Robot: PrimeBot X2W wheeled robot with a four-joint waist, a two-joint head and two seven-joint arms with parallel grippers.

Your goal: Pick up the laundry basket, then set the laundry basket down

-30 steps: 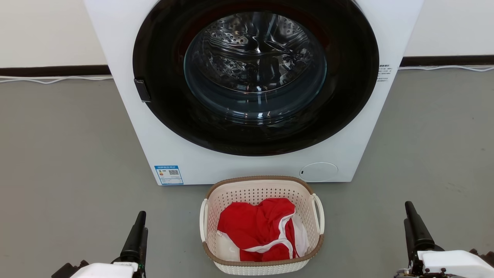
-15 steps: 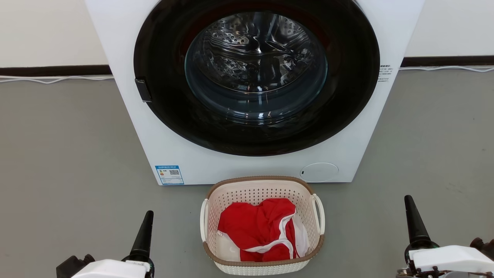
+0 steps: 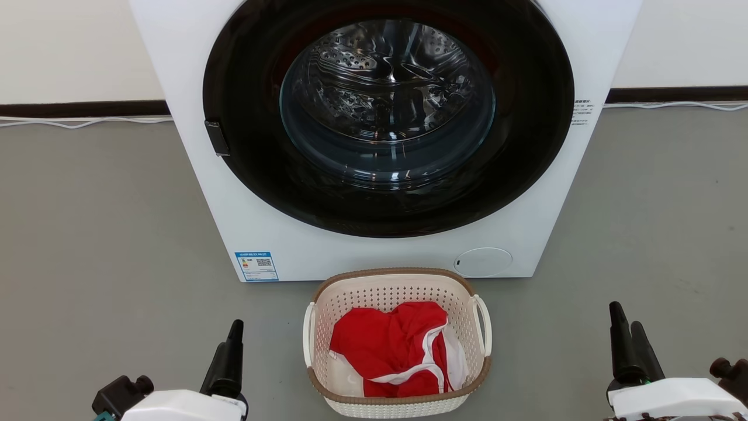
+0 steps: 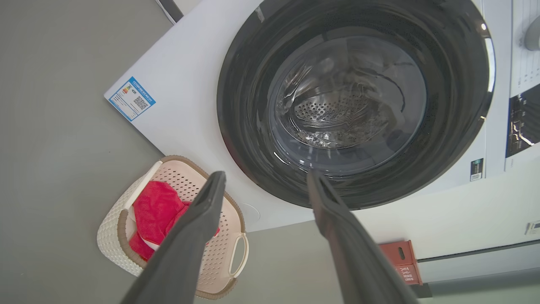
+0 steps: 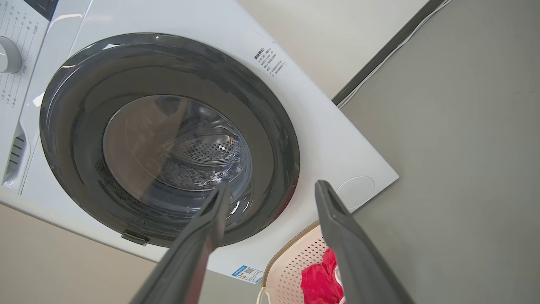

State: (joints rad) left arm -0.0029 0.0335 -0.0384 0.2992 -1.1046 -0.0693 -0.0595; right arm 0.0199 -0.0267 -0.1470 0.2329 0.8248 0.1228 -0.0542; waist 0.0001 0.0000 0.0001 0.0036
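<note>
L gripper [image 3: 235, 330] sits left of the laundry basket [image 3: 399, 272] and R gripper [image 3: 624, 316] farther off to its right. Both have fingers spread w/ nothing held, and both are apart from the basket. Basket stands on the grey floor [image 3: 87, 234] between them, just in front of the front-load washing machine [image 3: 526, 234]. A red garment w/ white trim [image 3: 385, 345] is bunched inside. Head view gives the whole basket, incl. both white loop handles [image 3: 484, 321]. L wrist view adds a red crate [image 4: 398, 261] against the wall, well apart from the basket. R wrist view takes in one basket corner w/ the garment, plus the machine's control dial [image 5: 8, 55] up beyond the basket.
</note>
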